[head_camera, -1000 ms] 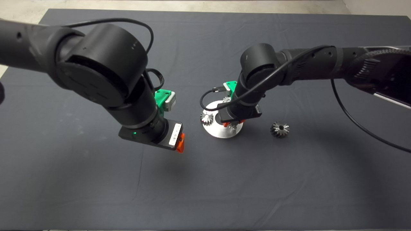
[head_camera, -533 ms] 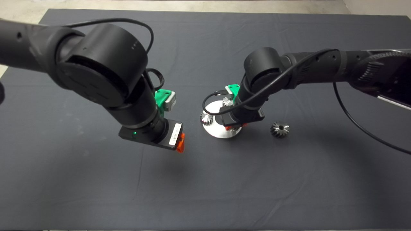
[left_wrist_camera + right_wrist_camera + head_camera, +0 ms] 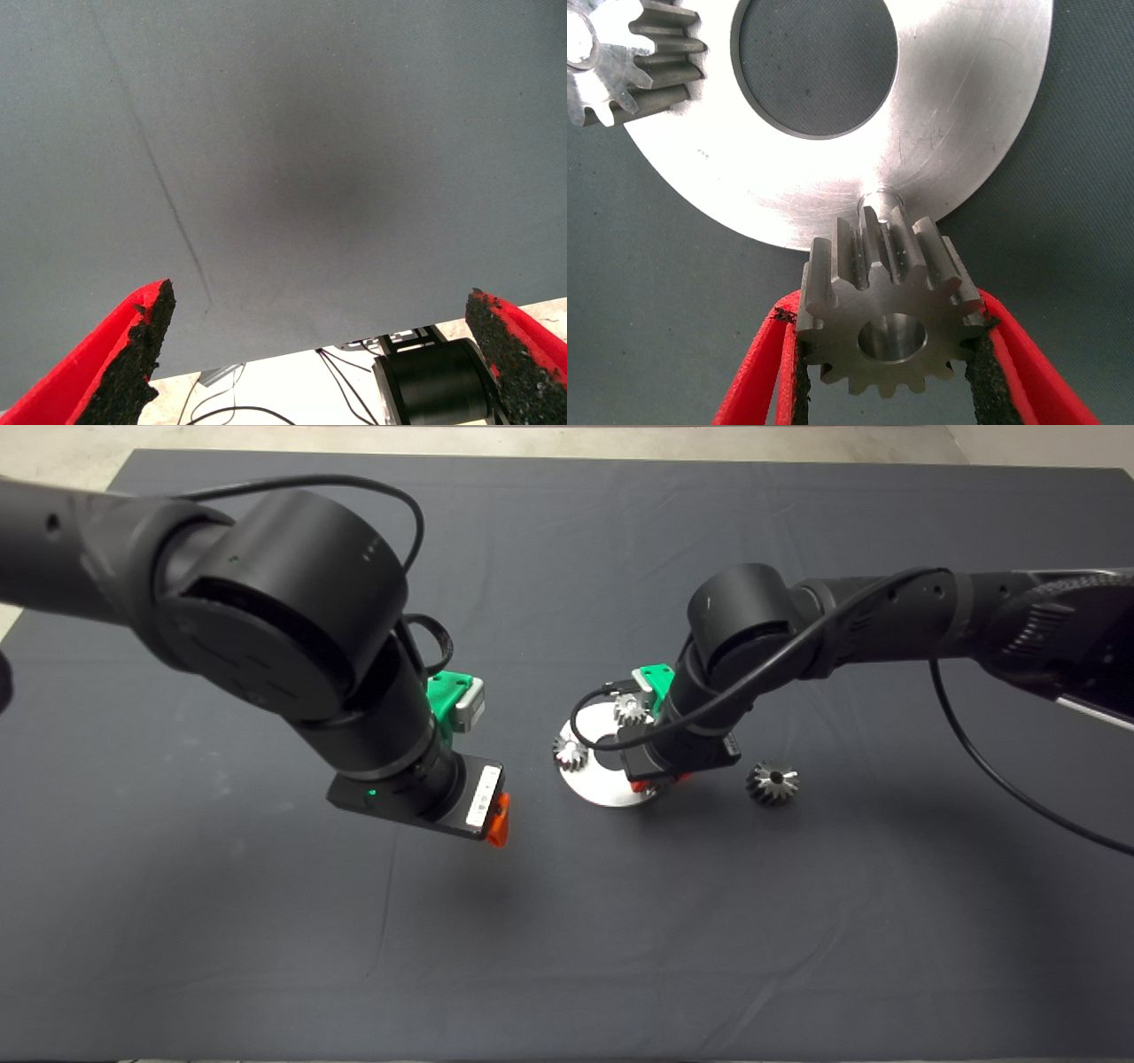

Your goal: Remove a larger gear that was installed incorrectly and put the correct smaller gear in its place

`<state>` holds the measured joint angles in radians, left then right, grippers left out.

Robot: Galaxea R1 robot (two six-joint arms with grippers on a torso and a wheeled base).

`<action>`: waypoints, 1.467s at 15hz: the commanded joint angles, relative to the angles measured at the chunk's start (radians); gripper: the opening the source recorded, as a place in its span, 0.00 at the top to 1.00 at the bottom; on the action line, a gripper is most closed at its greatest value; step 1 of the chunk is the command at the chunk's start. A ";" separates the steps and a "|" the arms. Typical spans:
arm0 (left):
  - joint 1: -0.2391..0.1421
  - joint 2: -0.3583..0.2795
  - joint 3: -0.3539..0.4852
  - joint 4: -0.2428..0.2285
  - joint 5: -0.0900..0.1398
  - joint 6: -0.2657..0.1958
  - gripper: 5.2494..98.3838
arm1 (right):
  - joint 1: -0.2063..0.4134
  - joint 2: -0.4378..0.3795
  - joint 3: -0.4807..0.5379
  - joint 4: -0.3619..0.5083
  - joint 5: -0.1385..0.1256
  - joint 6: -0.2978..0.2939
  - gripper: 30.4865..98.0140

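Our right gripper (image 3: 890, 354) pinched the small shiny silver spur gear (image 3: 890, 310) over the round silver plate's (image 3: 957, 133) peg; misalignment could jam it. Left gripper's (image 3: 319, 354) fingers gaped wide.

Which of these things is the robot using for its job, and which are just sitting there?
For the job:
- smaller gear, pinched in the right gripper at the edge of the round metal plate
- larger gear, off the plate, lying on the mat

Just there:
- two other small gears on the plate
- left gripper, open over bare mat
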<state>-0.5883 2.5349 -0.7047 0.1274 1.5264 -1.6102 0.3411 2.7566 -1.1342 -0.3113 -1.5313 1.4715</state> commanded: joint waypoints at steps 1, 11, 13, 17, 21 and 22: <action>-0.021 0.002 0.012 0.004 0.069 0.003 0.16 | 0.023 -0.014 0.019 -0.026 -0.096 0.009 0.92; -0.021 -0.007 0.012 0.009 0.069 0.003 0.16 | 0.013 0.037 -0.032 -0.029 -0.096 0.009 0.92; -0.021 -0.024 0.021 0.009 0.069 0.003 0.16 | 0.012 0.062 -0.062 -0.031 -0.096 0.009 0.92; -0.021 -0.018 0.022 0.021 0.069 0.004 0.16 | 0.007 0.083 -0.113 -0.037 -0.096 -0.010 0.92; -0.021 -0.021 0.022 0.021 0.069 0.004 0.16 | 0.007 0.085 -0.114 -0.038 -0.096 -0.011 0.92; -0.021 -0.020 0.021 0.021 0.069 0.004 0.16 | 0.007 0.084 -0.113 -0.038 -0.096 -0.011 0.92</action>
<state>-0.5883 2.5155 -0.6936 0.1394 1.5264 -1.6102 0.3385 2.8283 -1.2296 -0.3097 -1.5698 1.4683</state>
